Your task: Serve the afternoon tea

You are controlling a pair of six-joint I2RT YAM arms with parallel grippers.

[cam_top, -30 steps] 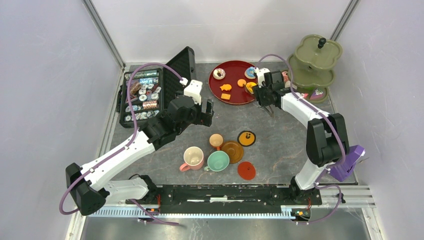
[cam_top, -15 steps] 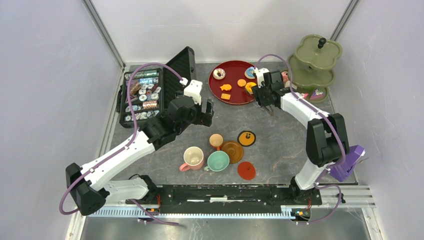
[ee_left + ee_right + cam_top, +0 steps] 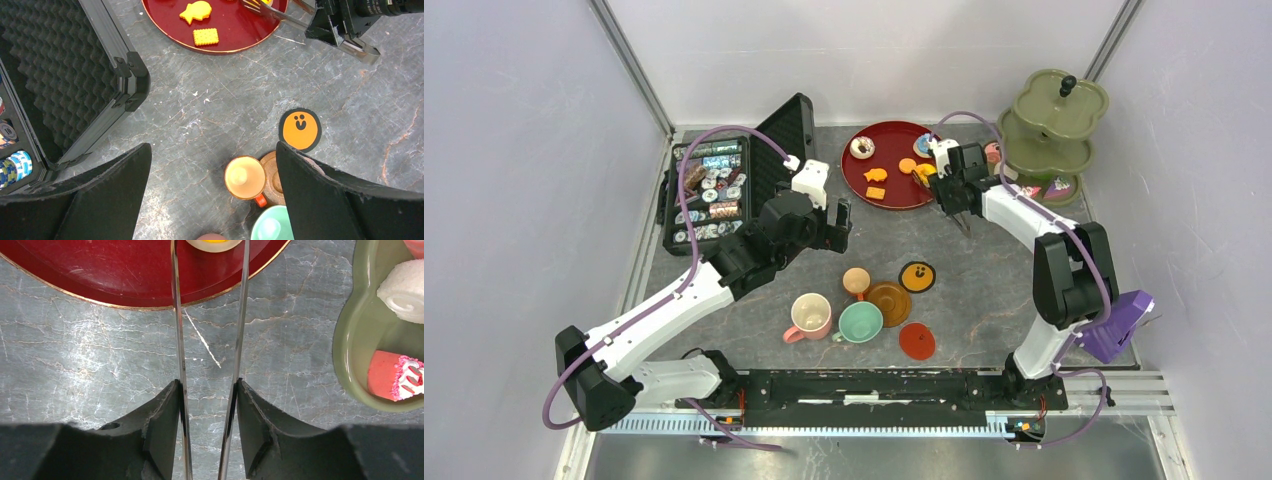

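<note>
Right tool shifted slightly down at red plate since earlier frame. It is clamped on tongs, tips flanking yellow pastry at plate's right side. Left tool gaping, empty, above cups.

Done: white roll and pink slice on green stand.

Outstanding, by judgement: donut and biscuits on plate, cups and saucers clustered mid-tabletop. Early stage.

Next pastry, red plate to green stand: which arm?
Right. The right gripper holds the tongs, tips flanking a yellow pastry on the red plate, green stand alongside. The left gripper hangs open over the orange cup.
</note>
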